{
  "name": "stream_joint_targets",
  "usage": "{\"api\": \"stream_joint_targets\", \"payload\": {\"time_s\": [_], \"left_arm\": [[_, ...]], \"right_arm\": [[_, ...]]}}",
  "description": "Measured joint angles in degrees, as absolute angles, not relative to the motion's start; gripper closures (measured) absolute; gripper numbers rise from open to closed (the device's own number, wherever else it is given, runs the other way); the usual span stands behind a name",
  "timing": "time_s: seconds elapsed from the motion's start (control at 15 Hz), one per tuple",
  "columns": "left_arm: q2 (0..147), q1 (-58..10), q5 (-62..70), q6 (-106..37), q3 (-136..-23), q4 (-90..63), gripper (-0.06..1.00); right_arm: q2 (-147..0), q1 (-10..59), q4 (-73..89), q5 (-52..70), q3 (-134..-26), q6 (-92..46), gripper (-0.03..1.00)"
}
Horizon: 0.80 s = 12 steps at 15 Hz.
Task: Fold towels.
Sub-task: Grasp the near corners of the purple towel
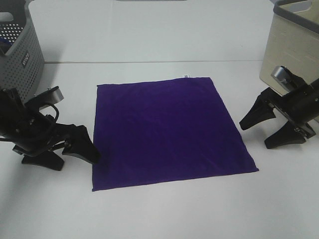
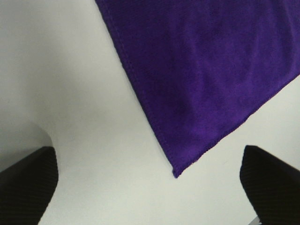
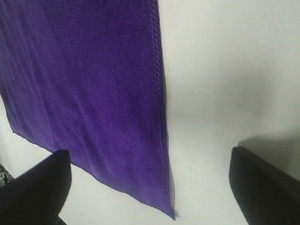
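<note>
A deep purple towel (image 1: 167, 129) lies flat and spread out on the white table, with a small white tag (image 1: 186, 76) on its far edge. My left gripper (image 1: 67, 155) is open and empty, low over the table just left of the towel's near-left part. The left wrist view shows the towel's near-left corner (image 2: 176, 174) between the fingers (image 2: 28, 180). My right gripper (image 1: 266, 132) is open and empty, right of the towel's right edge. The right wrist view shows the towel's right edge and near-right corner (image 3: 171, 215) between the fingers (image 3: 262, 180).
A grey perforated laundry basket (image 1: 20, 47) stands at the back left. A beige bin with a grey rim (image 1: 291, 40) stands at the back right. The white table (image 1: 174, 209) runs bare in front of the towel.
</note>
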<state>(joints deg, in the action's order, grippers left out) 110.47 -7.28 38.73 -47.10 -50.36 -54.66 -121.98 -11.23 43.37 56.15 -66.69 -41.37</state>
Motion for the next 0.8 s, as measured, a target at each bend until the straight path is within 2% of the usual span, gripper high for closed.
{"api": "stream_joint_targets", "payload": {"time_s": [0.6, 0.8], "left_arm": [[112.0, -7.3, 40.5, -45.4, -51.2, -56.1, -0.03], [115.0, -9.6, 42.6, -42.7, -54.1, -57.5, 0.01]], "right_arm": [[-122.7, -11.2, 46.3, 56.4, -66.7, -40.9, 0.07], [-122.7, -10.0, 45.8, 55.2, -66.7, -38.2, 0.13]]}}
